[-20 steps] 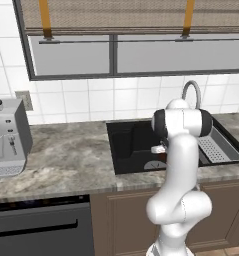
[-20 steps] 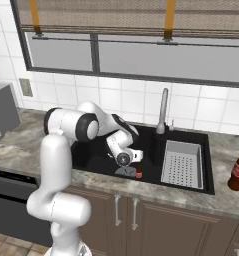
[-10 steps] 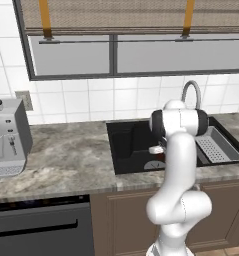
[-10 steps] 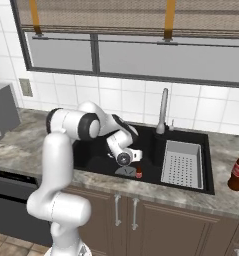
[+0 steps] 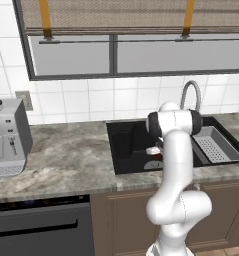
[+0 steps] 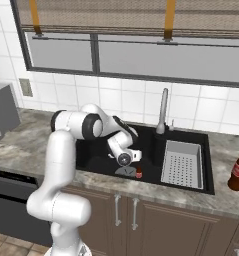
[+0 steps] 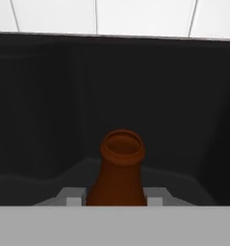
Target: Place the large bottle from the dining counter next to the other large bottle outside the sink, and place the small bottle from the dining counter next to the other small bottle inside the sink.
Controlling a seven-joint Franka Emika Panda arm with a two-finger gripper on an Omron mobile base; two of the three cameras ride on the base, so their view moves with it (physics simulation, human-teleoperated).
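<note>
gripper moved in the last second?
No. The gripper sits at the same spot in the sink relative to the tap, shut on the small bottle.

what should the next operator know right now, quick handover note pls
Gripper: shut on the small bottle, low in the left basin of the sink, near its front wall.
A large bottle stands on the counter right of the sink, beside the drain tray.
Done: small bottle carried into the sink.
Left: set it down by the other small bottle, which I can't make out here, and release. Can't tell if the large bottle job is done.
</note>
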